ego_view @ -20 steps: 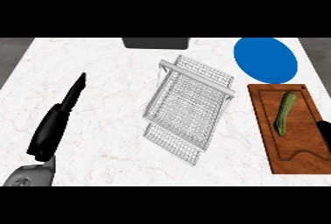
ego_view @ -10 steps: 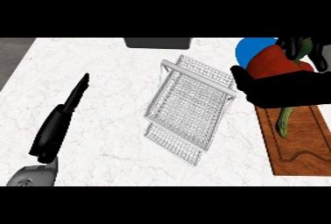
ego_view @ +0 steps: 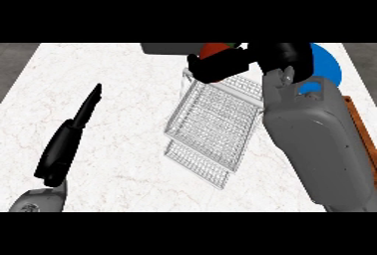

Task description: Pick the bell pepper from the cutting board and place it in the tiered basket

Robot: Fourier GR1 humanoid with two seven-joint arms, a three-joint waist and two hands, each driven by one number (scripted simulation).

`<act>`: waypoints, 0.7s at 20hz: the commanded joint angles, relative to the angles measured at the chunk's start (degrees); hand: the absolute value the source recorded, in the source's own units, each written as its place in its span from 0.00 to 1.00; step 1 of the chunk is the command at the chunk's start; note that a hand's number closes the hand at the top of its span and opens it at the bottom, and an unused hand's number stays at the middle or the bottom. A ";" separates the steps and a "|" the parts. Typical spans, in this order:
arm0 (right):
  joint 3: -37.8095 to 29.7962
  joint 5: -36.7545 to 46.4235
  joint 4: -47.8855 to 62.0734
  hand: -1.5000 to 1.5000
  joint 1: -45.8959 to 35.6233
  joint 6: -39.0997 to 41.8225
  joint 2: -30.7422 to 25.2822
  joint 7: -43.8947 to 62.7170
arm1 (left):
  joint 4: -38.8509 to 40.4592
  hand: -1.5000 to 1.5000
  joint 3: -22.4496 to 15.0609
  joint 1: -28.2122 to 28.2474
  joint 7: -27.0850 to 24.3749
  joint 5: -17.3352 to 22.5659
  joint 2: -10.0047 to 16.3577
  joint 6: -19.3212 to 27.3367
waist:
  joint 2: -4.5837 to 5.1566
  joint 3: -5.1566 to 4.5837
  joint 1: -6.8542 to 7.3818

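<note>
A red bell pepper [ego_view: 212,49] with a green stem shows between the curled fingers of my right hand [ego_view: 234,63], which is shut on it. The hand holds it above the far end of the white wire tiered basket [ego_view: 213,124] in the middle of the counter. My grey right forearm [ego_view: 316,144] crosses the right side and hides most of the brown cutting board [ego_view: 358,117]. At the left, my left hand [ego_view: 70,134] rests open with straight fingers pointing away.
A blue plate [ego_view: 327,65] lies at the far right, partly behind my right forearm. A dark object [ego_view: 163,48] sits at the counter's far edge. White marble counter [ego_view: 125,89] stretches between my left hand and the basket.
My right arm has swung left with the red pepper, from over the cutting board and plate to above the basket's far end. The left hand has not moved.
</note>
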 commanded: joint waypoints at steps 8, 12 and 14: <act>-6.48 -6.04 18.95 0.00 -0.66 -21.46 8.73 -21.88 | 1.19 0.50 -1.47 -0.88 -0.43 -2.38 -2.05 1.85 | 0.29 0.09 -0.30; -7.76 -0.10 17.67 0.00 -2.87 -31.62 8.79 -21.01 | 0.55 0.50 1.67 -0.10 -0.72 0.68 0.58 -0.81 | -0.15 0.06 -0.85; -10.88 2.92 16.67 0.00 -3.61 -34.76 5.99 -18.49 | -2.36 0.50 2.15 0.88 2.29 1.15 1.65 -1.92 | -0.43 0.08 -1.08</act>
